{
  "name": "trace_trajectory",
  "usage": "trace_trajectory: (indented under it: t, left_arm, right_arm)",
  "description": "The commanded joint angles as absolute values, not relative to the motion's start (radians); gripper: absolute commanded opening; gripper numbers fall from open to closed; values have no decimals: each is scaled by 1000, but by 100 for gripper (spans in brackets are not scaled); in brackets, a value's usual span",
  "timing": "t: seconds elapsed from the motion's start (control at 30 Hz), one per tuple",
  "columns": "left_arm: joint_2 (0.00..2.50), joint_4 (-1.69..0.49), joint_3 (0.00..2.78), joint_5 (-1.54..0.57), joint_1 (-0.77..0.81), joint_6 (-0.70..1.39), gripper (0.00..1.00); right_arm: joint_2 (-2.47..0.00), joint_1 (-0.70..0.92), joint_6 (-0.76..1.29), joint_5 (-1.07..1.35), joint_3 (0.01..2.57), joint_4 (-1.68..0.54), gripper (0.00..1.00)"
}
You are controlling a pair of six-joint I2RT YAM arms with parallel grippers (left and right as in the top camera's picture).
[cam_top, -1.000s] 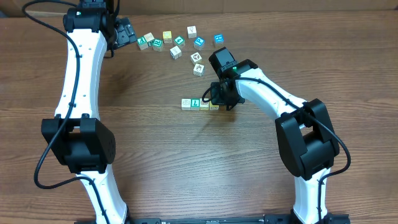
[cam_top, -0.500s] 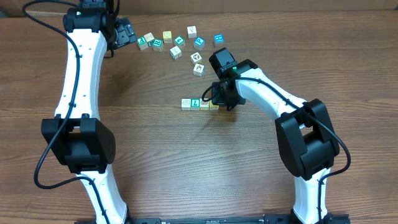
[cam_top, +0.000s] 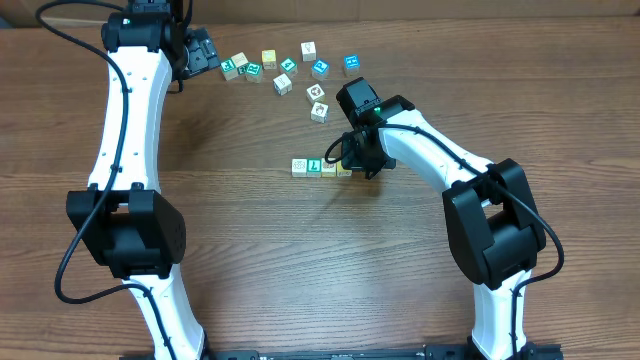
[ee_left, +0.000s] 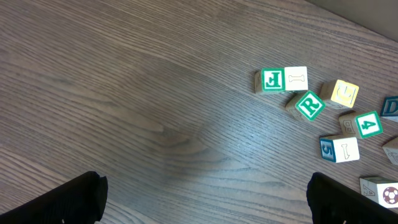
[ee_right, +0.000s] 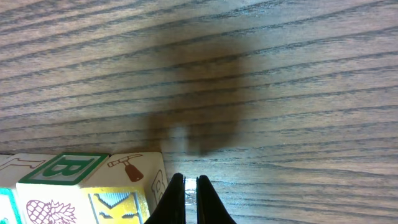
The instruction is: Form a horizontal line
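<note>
Right gripper [ee_right: 187,198]: black fingers [ee_right: 176,200] pinched almost together, only a thin slit between them, nothing held. Tips point down at the brown wood-grain table [cam_top: 250,260]. Just beside them, on the left of the wrist view, is a small white toy cube with a brown hammer mark [ee_right: 134,167]; cannot tell if the finger touches it. Next to it, touching, is a cube with a green letter B on top [ee_right: 62,169].

From overhead this gripper sits at the right end of the horizontal line of four small toy cubes [cam_top: 320,167], partly covering the yellow end cube. The line lies near the table's middle, cubes side by side and touching: white at the left end, then teal, then white with the brown mark, then yellow. It reads straight and level.

Left gripper [ee_left: 208,206]: black fingertips [ee_left: 68,199] spread wide to the bottom corners of its wrist view, holding nothing, hanging above bare wood. It is at the far left of the table, just beside the loose scatter of white, teal and yellow lettered cubes [cam_top: 283,84], well apart from the line.
</note>
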State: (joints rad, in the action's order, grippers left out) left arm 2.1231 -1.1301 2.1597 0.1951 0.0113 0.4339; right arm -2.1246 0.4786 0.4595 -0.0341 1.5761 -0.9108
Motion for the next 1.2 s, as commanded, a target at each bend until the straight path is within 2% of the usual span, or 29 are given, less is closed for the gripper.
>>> trace_trajectory:
  t: [0.0, 1.17]
  left_arm:
    - [2119, -1129, 2173, 198, 11, 422, 100]
    - [2119, -1129, 2173, 198, 11, 422, 100]
  right_arm:
    - [-2138, 483, 464, -47, 1570, -912, 4]
    - [-2138, 498, 445, -51, 1570, -903, 4]
